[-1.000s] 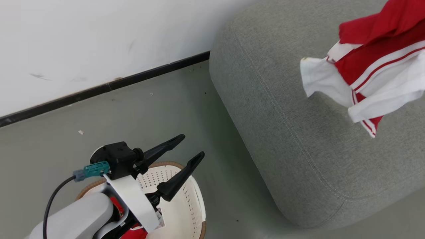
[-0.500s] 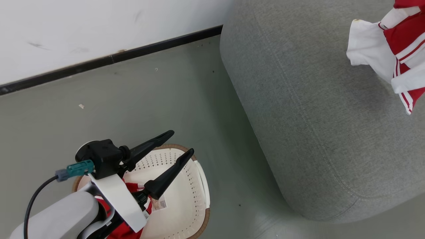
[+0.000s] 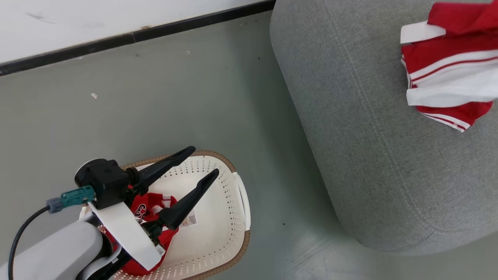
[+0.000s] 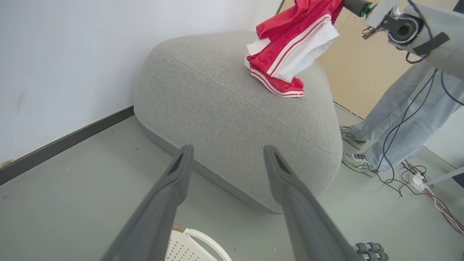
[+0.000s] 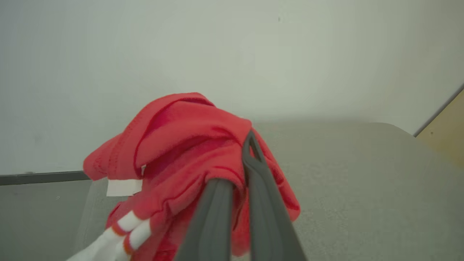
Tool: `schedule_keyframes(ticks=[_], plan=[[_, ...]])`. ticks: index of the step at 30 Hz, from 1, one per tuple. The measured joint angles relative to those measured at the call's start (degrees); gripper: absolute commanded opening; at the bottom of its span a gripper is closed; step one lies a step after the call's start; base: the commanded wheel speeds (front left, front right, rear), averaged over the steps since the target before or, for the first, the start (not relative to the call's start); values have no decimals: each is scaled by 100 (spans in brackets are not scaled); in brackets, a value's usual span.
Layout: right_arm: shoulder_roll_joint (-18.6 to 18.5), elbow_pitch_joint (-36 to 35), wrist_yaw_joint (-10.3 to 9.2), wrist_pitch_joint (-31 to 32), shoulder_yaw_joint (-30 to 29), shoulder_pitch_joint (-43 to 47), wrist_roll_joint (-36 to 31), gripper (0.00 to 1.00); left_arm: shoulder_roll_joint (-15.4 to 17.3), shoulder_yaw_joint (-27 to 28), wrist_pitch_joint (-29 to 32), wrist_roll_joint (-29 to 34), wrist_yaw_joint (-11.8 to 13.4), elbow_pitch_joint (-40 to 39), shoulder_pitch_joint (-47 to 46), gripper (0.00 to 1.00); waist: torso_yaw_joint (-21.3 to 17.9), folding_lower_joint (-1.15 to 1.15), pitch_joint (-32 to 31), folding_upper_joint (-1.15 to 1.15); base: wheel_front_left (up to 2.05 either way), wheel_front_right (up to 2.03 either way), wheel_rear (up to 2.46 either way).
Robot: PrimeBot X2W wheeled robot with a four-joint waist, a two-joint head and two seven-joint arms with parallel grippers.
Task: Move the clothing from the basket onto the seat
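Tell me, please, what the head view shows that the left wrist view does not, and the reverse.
Head view adds: a red logo garment lying inside the basket, below the open left claw. Left wrist view adds: a person's legs, floor cables and the right arm raised at the top right. Both: the grey seat, the red-and-white garment with its lower end on the seat, the left claw's two fingers and part of the basket.

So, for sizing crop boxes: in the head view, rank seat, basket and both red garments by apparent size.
1. seat
2. basket
3. garment on the seat, cut off by the frame, so unsure against the basket
4. garment in the basket, partly hidden by the left gripper
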Motion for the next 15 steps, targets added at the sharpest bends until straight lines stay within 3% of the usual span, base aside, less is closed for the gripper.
schedule_keyframes(ticks=[15], plan=[[198, 776, 0, 10, 41, 602, -346, 0, 270, 99, -1, 0, -54, -194, -12, 100, 67, 0, 343, 0, 0, 0, 0]])
